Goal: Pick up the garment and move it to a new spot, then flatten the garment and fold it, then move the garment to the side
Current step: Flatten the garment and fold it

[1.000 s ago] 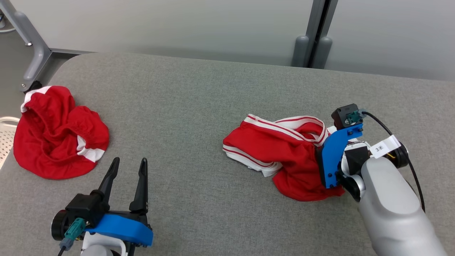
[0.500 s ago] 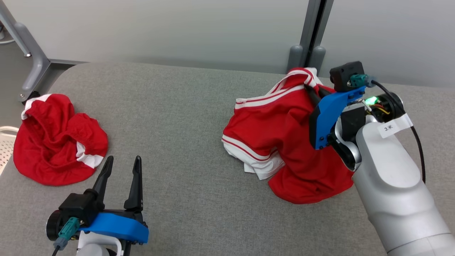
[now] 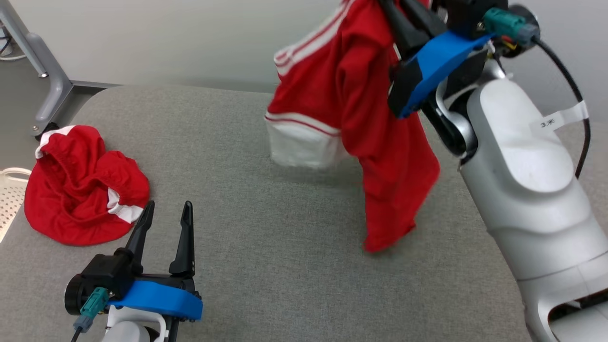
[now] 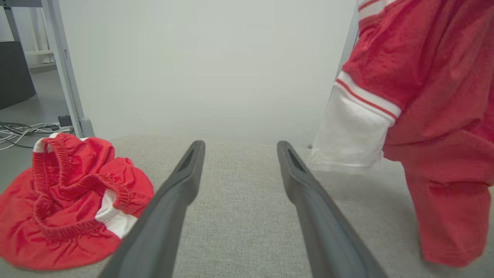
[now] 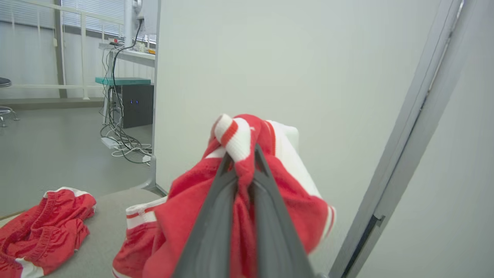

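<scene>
The garment point(image 3: 361, 109), a red jersey with white striped trim and a white sleeve end, hangs bunched from my right gripper point(image 3: 403, 9), raised high at the upper right. In the right wrist view the right gripper point(image 5: 241, 154) is shut on a striped fold of the garment point(image 5: 185, 204). Its lowest red end hangs at the grey table point(image 3: 266, 266); I cannot tell if it touches. My left gripper point(image 3: 169, 206) stands open and holds nothing at the lower left, low over the table. In the left wrist view the left gripper point(image 4: 240, 146) has the garment point(image 4: 424, 96) to its right.
A second red piece with an elastic band, the shorts point(image 3: 80, 190), lies crumpled at the table's left end point(image 4: 69, 200) point(image 5: 38, 224). A white basket point(image 3: 9, 185) sits past the left edge. A metal frame leg point(image 3: 47, 71) and a pale wall stand behind.
My right gripper has risen from the table, lifting the garment from a heap into a hanging bunch. The left arm has stayed nearly still. The head camera shifted a little.
</scene>
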Controlling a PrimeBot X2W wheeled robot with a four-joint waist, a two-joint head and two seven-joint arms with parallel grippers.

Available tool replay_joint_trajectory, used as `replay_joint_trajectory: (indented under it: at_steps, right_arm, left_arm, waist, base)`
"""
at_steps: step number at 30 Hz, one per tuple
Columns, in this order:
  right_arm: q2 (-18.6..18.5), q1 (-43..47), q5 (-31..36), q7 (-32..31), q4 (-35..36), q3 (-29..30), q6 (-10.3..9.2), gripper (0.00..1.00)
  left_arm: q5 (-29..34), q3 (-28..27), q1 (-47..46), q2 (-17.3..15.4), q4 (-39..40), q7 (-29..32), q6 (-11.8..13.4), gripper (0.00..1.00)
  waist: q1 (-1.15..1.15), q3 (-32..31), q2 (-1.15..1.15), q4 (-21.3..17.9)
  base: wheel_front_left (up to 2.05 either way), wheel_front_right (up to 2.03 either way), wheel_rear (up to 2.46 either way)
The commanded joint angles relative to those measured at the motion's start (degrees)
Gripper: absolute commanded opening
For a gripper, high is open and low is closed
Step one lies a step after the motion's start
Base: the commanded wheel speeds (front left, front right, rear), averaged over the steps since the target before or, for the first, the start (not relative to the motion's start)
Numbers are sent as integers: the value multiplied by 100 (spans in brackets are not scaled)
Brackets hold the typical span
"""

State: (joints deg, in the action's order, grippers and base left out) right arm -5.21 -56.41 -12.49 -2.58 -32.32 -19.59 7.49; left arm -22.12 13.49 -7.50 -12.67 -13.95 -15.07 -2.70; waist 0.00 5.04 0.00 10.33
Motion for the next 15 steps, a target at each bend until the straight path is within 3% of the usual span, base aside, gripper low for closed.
replay_joint_trajectory:
  at_steps: [1, 7, 15]
  right_arm:
    - [77, -338, -162, 329, 56, -74, 2, 0]
    - [49, -810, -698, 1096, 72, -302, 1, 0]
    - [-680, 205, -1098, 1198, -458, -232, 1, 0]
  left_arm:
    - [50, -37, -87, 10, 35, -15, -18, 100]
    - [109, -82, -91, 59, 57, -15, -70, 100]
    - [159, -114, -34, 119, 42, -15, -128, 100]
  waist:
    - [0, 65, 0, 79]
    - [0, 148, 0, 194]
    - [0, 163, 0, 186]
  base:
    - [0, 0, 0]
    - [0, 0, 0]
    - [0, 0, 0]
